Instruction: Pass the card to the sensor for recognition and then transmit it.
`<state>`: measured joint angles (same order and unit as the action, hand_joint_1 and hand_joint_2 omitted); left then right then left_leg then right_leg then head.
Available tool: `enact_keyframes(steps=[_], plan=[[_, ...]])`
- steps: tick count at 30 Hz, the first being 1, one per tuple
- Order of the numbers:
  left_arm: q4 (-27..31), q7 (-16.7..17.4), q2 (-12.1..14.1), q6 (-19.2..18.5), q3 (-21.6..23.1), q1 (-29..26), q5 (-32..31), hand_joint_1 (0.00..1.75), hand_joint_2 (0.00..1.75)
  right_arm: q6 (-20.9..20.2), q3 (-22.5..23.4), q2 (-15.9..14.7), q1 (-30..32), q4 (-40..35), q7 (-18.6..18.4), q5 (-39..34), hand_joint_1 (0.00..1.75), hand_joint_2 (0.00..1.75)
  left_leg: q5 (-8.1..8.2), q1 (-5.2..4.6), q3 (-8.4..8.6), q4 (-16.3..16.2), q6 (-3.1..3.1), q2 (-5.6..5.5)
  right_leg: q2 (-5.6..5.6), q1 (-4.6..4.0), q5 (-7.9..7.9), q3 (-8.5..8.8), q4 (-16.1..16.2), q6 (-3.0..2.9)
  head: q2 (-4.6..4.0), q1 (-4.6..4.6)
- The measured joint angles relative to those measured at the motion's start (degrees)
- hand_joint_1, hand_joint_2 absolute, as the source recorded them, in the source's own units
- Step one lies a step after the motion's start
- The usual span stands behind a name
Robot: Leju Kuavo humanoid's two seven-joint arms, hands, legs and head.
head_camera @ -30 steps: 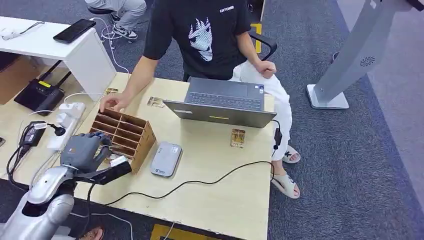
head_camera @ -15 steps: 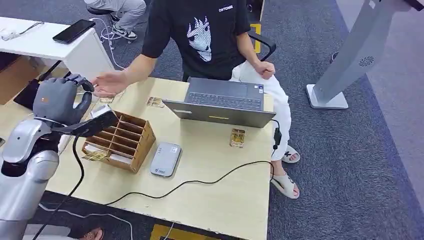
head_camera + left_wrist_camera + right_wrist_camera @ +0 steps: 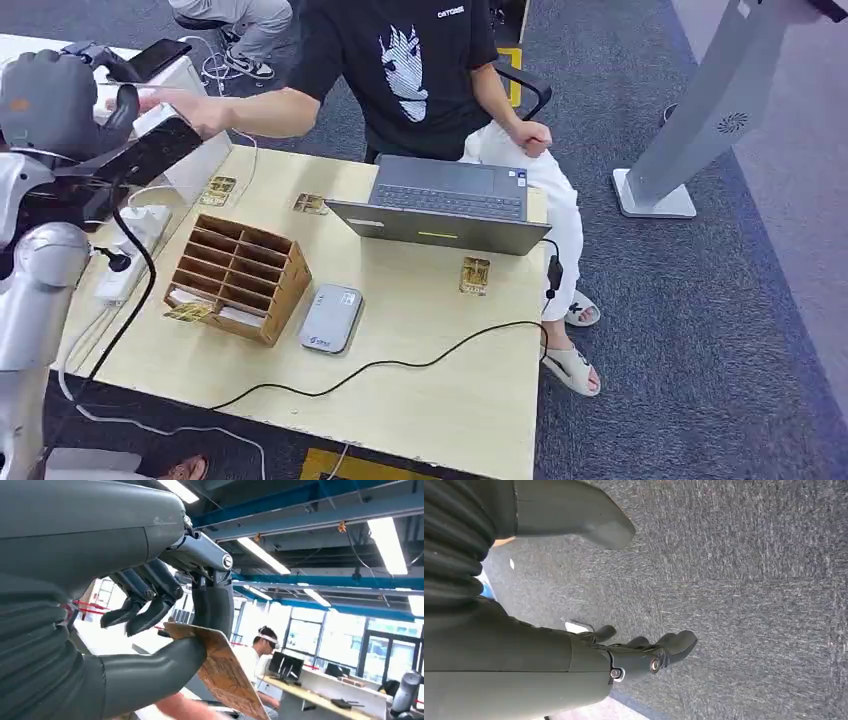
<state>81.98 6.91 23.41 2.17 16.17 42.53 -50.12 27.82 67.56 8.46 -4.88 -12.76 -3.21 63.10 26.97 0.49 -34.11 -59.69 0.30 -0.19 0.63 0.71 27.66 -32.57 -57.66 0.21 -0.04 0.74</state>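
A card (image 3: 227, 677) is pinched between thumb and fingers (image 3: 145, 615) of the left hand (image 3: 50, 100) (a person's hand (image 3: 190, 108) just beyond); right hand (image 3: 644, 655) fingers are spread, holding nothing.

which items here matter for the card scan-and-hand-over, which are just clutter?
Job:
- card, held in left hand
- grey reader on the table
- person's hand reaching toward the card
- wooden card rack

Lying about:
- laptop
- loose cards on the table
- power strip
- black cable
- phone
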Motion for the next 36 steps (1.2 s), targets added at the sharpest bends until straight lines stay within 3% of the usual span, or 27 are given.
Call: enact_keyframes(steps=[6, 14, 25, 28, 32, 36], plan=[[-0.6, -1.2, -2.9, 5.1, 0.0, -1.0, -0.6, 0.00, 1.75, -0.4, 0.0, 0.0, 0.0, 0.0, -0.2, 0.2, 0.00, 1.75, 0.00, -0.01, -0.01, 0.0, 0.00, -0.01, -0.01, 0.00, 0.00, 0.01, 0.0, 0.00, 0.00, 0.00], [-0.6, -1.5, -4.5, 5.7, 0.0, -1.7, -0.2, 0.00, 1.75, -0.9, 0.0, 0.0, 0.0, 0.0, -0.8, 0.3, 0.00, 1.75, 0.00, -0.01, -0.01, 0.0, 0.00, -0.01, -0.01, 0.00, 0.00, 0.01, 0.0, 0.00, 0.02, 0.02], [-0.6, -2.0, -4.8, 6.6, -0.2, -3.1, -0.1, 0.00, 1.75, -0.9, 0.0, 0.0, 0.0, 0.0, -0.7, 0.2, 0.00, 1.75, 0.00, 0.00, -0.01, 0.0, 0.00, -0.01, 0.00, 0.00, 0.00, 0.02, 0.0, 0.00, 0.00, 0.00], [-0.5, -3.0, -4.6, 8.3, -1.2, -5.1, -0.2, 0.00, 1.75, -0.9, 0.0, 0.0, 0.0, 0.0, -0.7, 0.0, 0.00, 1.75, 0.00, -0.01, -0.02, 0.0, 0.00, 0.00, 0.01, 0.00, 0.00, 0.02, 0.0, 0.00, 0.00, 0.00], [2.5, -5.3, -3.4, 11.6, -3.9, -11.8, -0.1, 0.00, 1.75, -0.7, 0.0, 0.0, 0.1, 0.0, -0.5, -0.8, 0.00, 1.75, 0.01, -0.01, 0.01, 0.0, -0.01, 0.14, 0.15, 0.00, 0.01, -0.02, 0.0, 0.00, 0.00, 0.00], [4.9, -6.2, -2.8, 12.4, -5.8, -16.5, 0.7, 0.00, 1.75, -0.5, 0.0, 0.0, 0.1, 0.0, -0.5, -1.1, 0.00, 1.75, 0.01, -0.01, -0.05, 0.1, -0.01, 0.04, 0.04, 0.00, 0.03, 0.00, 0.0, -0.01, 0.00, -0.02]])
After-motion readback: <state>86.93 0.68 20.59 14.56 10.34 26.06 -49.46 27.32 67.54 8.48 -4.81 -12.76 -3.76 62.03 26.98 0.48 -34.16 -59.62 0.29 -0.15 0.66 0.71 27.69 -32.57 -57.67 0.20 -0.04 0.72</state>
